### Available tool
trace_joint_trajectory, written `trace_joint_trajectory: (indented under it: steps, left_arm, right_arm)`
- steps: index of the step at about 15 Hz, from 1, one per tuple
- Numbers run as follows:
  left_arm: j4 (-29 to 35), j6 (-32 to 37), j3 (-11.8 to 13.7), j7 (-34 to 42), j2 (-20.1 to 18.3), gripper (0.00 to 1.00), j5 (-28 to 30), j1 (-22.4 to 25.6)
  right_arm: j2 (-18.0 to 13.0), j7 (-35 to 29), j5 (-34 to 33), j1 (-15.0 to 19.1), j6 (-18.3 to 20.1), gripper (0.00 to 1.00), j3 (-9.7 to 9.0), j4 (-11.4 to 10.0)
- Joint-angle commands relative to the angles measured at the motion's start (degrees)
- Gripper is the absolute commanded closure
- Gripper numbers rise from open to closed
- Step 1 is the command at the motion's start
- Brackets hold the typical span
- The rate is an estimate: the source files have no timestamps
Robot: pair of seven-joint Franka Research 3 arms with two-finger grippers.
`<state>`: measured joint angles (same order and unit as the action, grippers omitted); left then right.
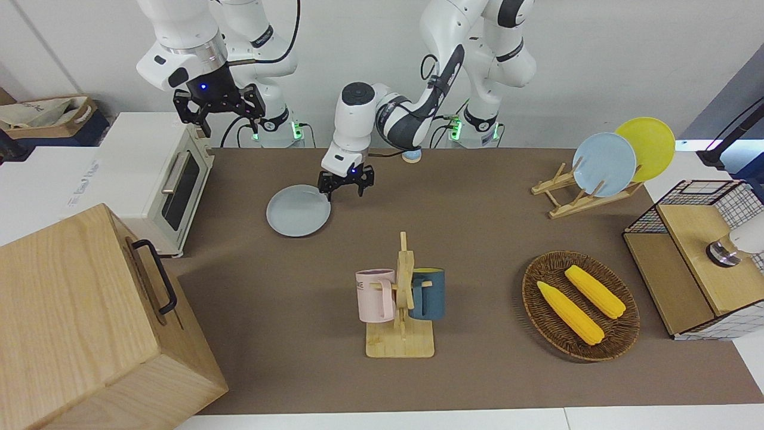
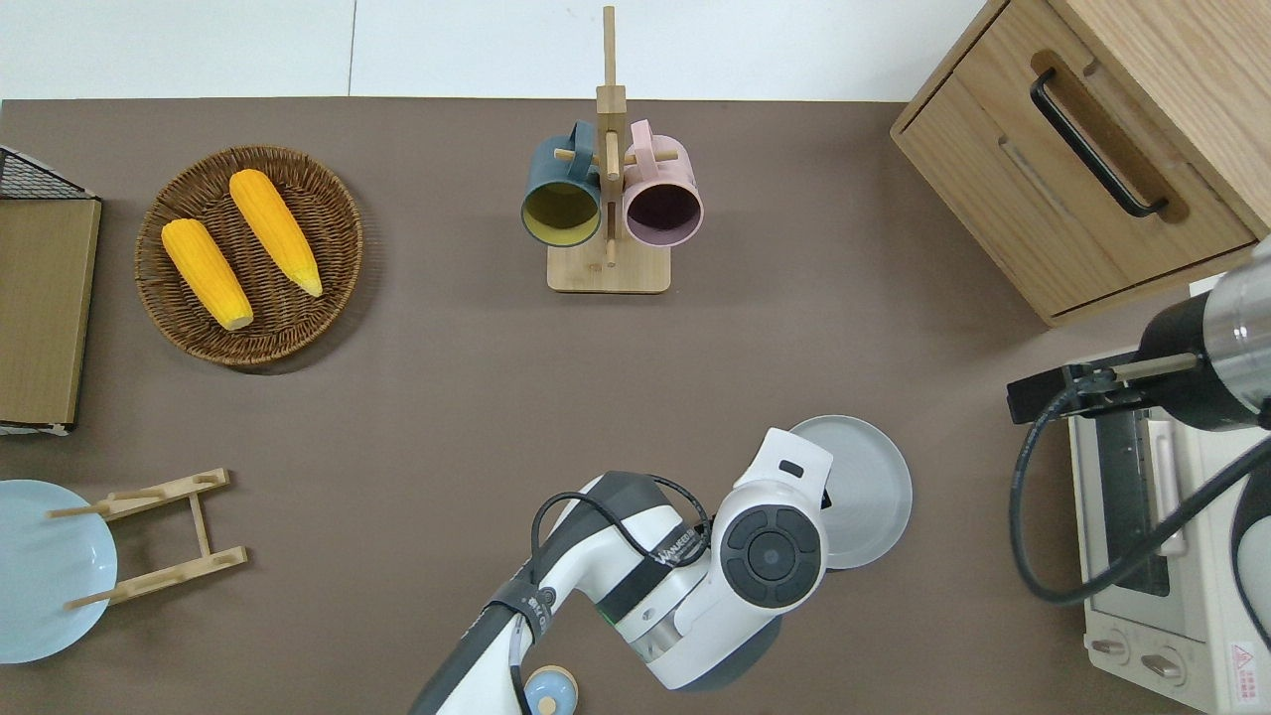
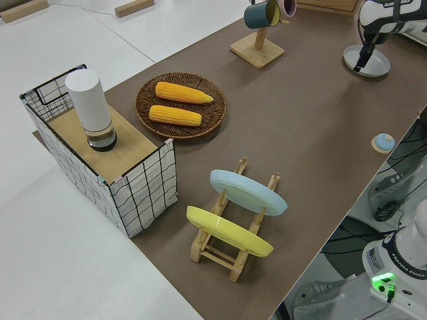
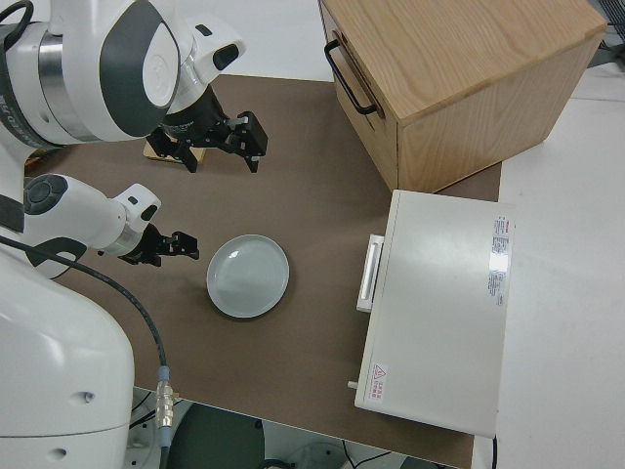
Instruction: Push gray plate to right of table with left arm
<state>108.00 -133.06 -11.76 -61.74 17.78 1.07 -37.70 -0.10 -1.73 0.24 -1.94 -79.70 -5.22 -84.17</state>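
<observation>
The gray plate (image 1: 298, 210) (image 2: 866, 487) (image 4: 248, 277) lies flat on the brown table (image 1: 477, 239), toward the right arm's end and close to the toaster oven. My left gripper (image 1: 345, 191) (image 4: 186, 245) is a little above the table, open, over the plate's rim on the side toward the left arm's end. One fingertip (image 1: 327, 192) is above the rim and nothing is between the fingers. In the overhead view the left arm's wrist hides the gripper and part of the plate. My right gripper (image 1: 230, 123) is parked, open.
A white toaster oven (image 1: 173, 179) and a wooden cabinet (image 1: 89, 316) stand at the right arm's end. A mug rack (image 1: 401, 298) is mid-table, farther from the robots. A corn basket (image 1: 579, 304), plate rack (image 1: 582, 191) and wire basket (image 1: 692, 257) fill the other end.
</observation>
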Motion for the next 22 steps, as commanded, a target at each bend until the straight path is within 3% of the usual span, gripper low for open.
trace_joint_trajectory:
  steps: [1, 9, 11, 17, 22]
  left_arm:
    - [6.5, 2.8, -0.2, 5.5, -7.0, 0.02, -0.5, 4.0]
    - [6.4, 19.4, 0.0, 24.2, -18.6, 0.01, 1.9, 16.9]
    - [5.9, 24.9, 0.2, 32.6, -21.0, 0.01, 2.6, 22.1]
    - [1.1, 33.3, 0.6, 45.6, -22.4, 0.01, 2.3, 30.7]
    - [-1.4, 35.7, 5.8, 53.6, -24.1, 0.01, 2.3, 33.1]
  right_arm:
    - [-0.4, 0.1, 0.5, 0.6, 0.7, 0.017, -0.32, 0.1]
    - [-0.4, 0.1, 0.5, 0.6, 0.7, 0.017, -0.32, 0.0]
    - [-0.4, 0.1, 0.5, 0.6, 0.7, 0.017, -0.23, 0.0]
    - [-0.4, 0.1, 0.5, 0.6, 0.7, 0.017, -0.32, 0.1]
    - [-0.4, 0.1, 0.5, 0.6, 0.7, 0.017, -0.32, 0.1]
